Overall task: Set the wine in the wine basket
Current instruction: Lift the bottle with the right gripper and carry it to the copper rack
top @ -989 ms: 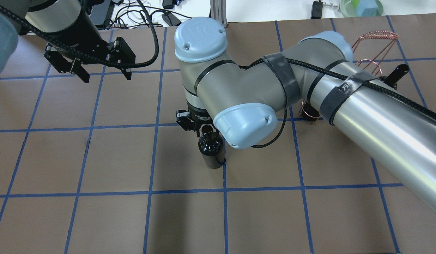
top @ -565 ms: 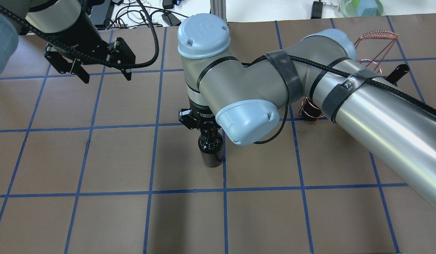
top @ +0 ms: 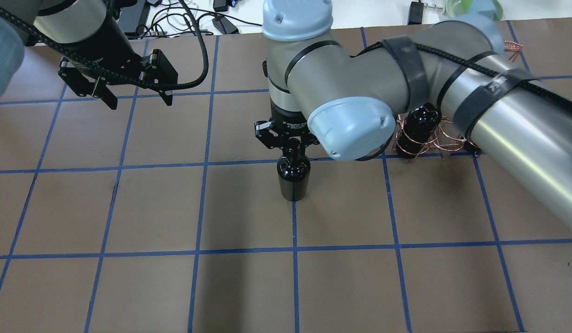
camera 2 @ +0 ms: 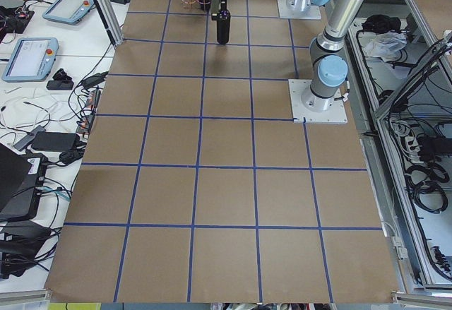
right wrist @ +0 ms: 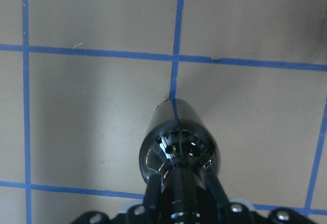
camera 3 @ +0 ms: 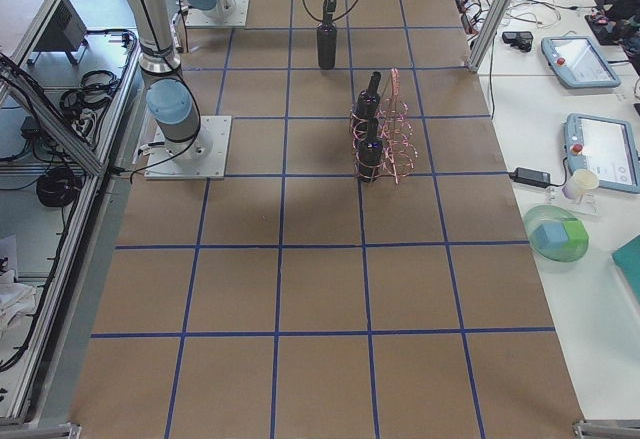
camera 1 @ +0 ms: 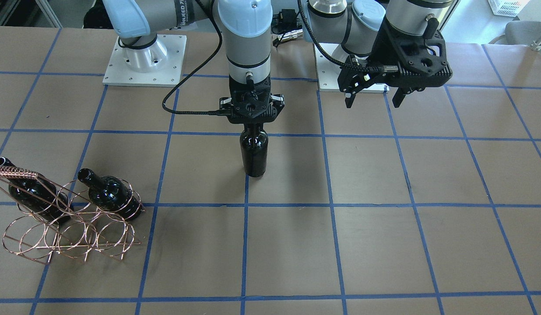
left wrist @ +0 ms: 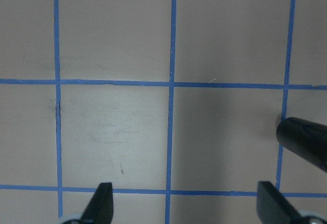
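— Exterior front-facing view, from the left: what is shown first?
— The wine basket [camera 1: 71, 222] is seen at the view's left on the table [camera 1: 384, 197], with a bottle [camera 1: 32, 190] and a second bottle [camera 1: 110, 194] laid tilted in its hoops, necks raised.
— And at centre?
— The wine [camera 1: 254, 153] is held upright at its neck by the right gripper [camera 1: 253, 127], jaws closed on it from above, well apart from the wine basket. Whether its base touches the table cannot be told.
— And at the right?
— The left gripper [camera 1: 373, 98] is held above the table, its jaws spread wide.
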Robot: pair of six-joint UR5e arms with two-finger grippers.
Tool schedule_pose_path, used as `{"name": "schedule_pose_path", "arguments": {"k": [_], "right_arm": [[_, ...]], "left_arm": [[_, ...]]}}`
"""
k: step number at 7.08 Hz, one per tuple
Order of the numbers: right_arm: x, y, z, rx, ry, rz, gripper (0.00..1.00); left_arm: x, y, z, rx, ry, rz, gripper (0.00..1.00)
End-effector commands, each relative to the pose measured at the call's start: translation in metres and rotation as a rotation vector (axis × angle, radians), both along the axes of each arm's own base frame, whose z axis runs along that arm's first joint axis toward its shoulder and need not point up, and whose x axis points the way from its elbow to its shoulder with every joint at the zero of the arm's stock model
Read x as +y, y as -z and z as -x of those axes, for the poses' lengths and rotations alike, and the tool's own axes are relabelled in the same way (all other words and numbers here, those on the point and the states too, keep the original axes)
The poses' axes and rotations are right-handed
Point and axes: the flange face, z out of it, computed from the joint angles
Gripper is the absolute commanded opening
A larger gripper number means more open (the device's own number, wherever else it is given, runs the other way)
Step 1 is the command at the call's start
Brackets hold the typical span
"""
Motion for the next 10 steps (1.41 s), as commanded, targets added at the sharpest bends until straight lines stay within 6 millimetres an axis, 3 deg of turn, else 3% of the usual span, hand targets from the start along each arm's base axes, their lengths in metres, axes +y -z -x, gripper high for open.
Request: {"name": "schedule_pose_path", "arguments": {"k": [1,4,9,10], "right_arm": [[-0.013,-0.044,0.061,0.027,-0.04,0.0,0.0],[-0.004,-0.085,0.151,0.04,-0.038,-0.05,0.0],[-0.015,-0.117,0.298,0.14,-0.196,-0.056,0.0],[-0.021,-0.121,0.31,0.14,-0.196,-0.049,0.0]], "left_arm": [[0.0,0.0,0.0,0.0,0.0,0.0,0.98],[0.0,0.0,0.0,0.001,0.0,0.001,0.98],[0.0,0.0,0.0,0.001,0.0,0.001,0.99],[0.0,0.0,0.0,0.001,0.0,0.001,0.99]]}}
